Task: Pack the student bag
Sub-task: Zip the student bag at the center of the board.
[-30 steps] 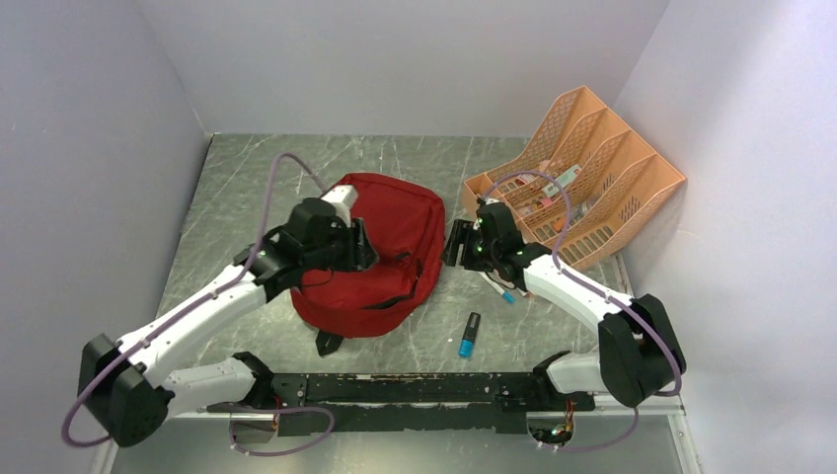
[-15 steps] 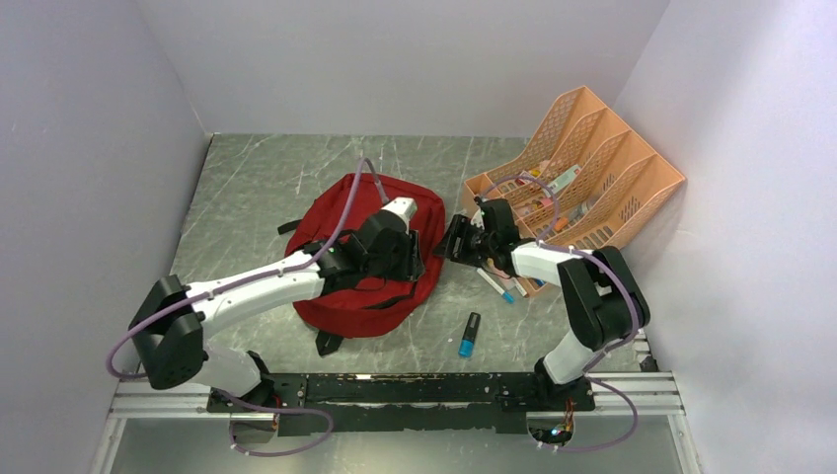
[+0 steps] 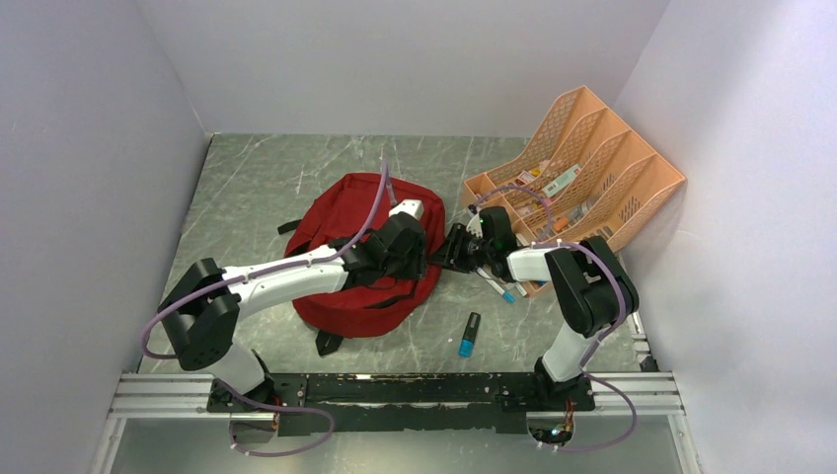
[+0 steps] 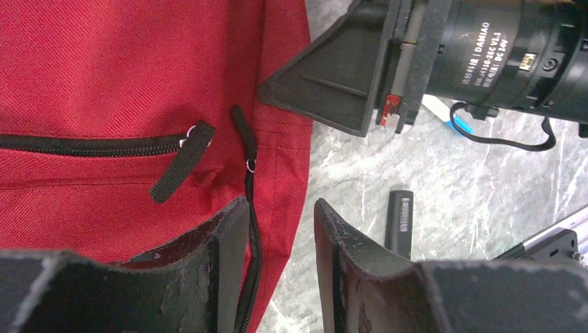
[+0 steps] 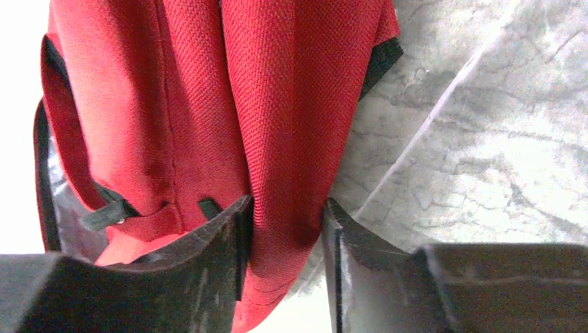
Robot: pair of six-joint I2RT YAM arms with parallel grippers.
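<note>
The student bag point(image 3: 336, 207) lies on the counter point(image 3: 257, 178). At its right edge the right fingers point(image 5: 208, 257) pinch a red fold. The left fingers point(image 4: 215, 277) (narrowly parted, holding nothing) hover over that edge's zip.

There is one red backpack point(image 3: 336, 202) and one peach mesh organiser point(image 3: 632, 188). Two robot arms reach in, a left arm point(image 3: 286, 278) and a right arm point(image 3: 582, 286). One blue-ended marker point(image 3: 470, 334) lies alone, the backpack shows two black zipper pulls point(image 4: 182, 161), and the pens point(image 3: 496, 286) by the organiser are too small to count.
</note>
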